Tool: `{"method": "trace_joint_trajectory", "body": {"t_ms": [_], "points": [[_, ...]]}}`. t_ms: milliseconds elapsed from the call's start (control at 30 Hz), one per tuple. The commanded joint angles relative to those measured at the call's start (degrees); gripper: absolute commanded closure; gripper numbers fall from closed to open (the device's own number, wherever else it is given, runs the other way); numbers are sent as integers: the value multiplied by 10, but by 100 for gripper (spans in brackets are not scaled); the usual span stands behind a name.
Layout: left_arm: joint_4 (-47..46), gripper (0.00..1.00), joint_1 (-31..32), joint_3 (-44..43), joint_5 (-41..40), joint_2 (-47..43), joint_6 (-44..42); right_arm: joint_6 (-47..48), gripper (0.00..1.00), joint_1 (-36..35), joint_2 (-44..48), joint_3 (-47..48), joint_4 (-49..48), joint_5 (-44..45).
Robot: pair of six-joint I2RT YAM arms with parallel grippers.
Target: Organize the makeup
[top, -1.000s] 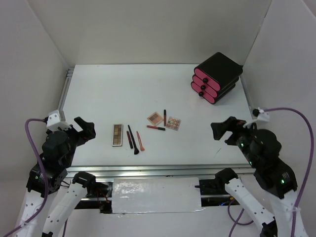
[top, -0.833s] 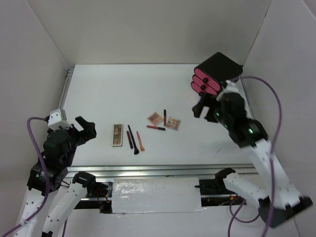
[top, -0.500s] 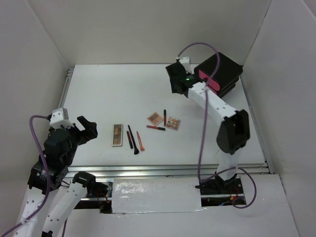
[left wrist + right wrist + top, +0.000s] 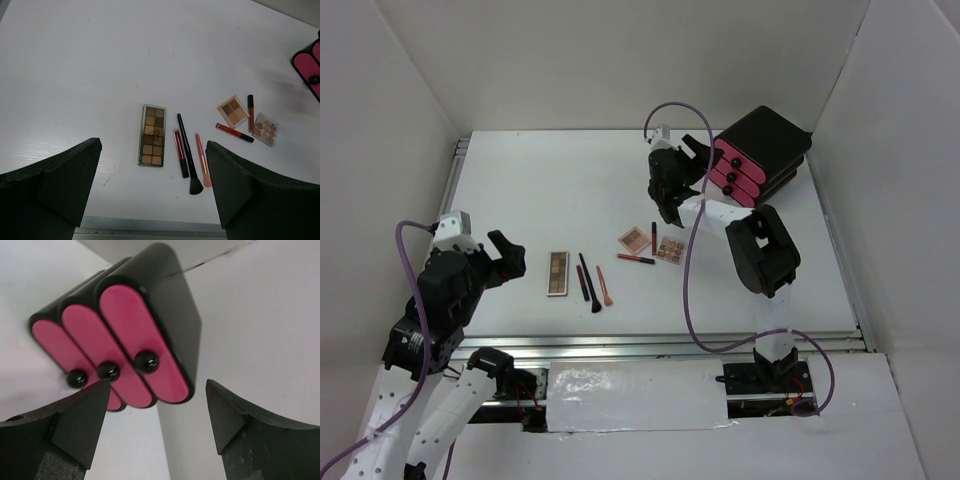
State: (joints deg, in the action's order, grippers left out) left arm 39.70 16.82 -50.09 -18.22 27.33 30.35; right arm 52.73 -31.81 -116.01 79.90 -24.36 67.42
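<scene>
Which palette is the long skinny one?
The brown palette, just left of the brushes. The other palettes are small squares.

One long palette (image 4: pixel 152 135), two small square palettes (image 4: pixel 233 111), five thin sticks and brushes (image 4: pixel 187 152), one black box (image 4: pixel 765 150) with three pink drawers (image 4: pixel 142 357).

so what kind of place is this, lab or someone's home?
Likely a robot lab test cell, not a home: white table boxed in by plain white panels, aluminium framing along its near edge, makeup and a drawer box laid out as props.
</scene>
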Motion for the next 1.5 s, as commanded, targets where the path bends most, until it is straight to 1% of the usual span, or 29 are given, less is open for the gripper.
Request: {"method": "trace_joint_trajectory", "body": {"t_ms": [0,100,200,300,467,500,600,700,900,967,1033,1067,1100,1167,1267,1400,1467], "points": [[-28,1,3,2,15,11,-13,127,16,16,-29,28,-161,24],[-28,1,3,3,15,8,-13,146,16,29,-46,33,-180,27],[-29,1,3,4,16,4,-13,126,16,39,-46,38,-148,28],[-31,1,3,4,20,8,-14,113,16,47,-41,24,-141,22],[-29,1,3,3,20,17,-14,43,17,59,-37,19,-71,5],[-29,1,3,3,20,18,-14,40,18,59,-39,18,-69,2],[-29,1,3,3,20,20,-14,59,20,61,-50,18,-98,3],[-28,0,3,3,17,22,-13,75,20,66,-54,15,-122,7],[-30,1,2,2,20,21,-14,9,21,76,-59,19,-54,-1],[-30,1,2,3,20,19,-14,10,21,77,-67,11,-67,-5],[-31,1,2,3,22,18,-15,48,24,81,-76,4,-110,5],[-32,1,2,3,23,20,-16,61,24,84,-82,2,-149,8],[-31,1,2,3,24,20,-16,65,24,84,-84,3,-156,13],[-31,1,2,3,27,21,-16,49,25,85,-88,10,-127,9],[-32,1,2,3,27,18,-17,39,27,88,-93,15,-117,10],[-33,1,2,4,29,16,-18,45,29,94,-102,16,-127,10],[-33,1,2,3,30,18,-18,62,30,93,-104,11,-156,11]]}}
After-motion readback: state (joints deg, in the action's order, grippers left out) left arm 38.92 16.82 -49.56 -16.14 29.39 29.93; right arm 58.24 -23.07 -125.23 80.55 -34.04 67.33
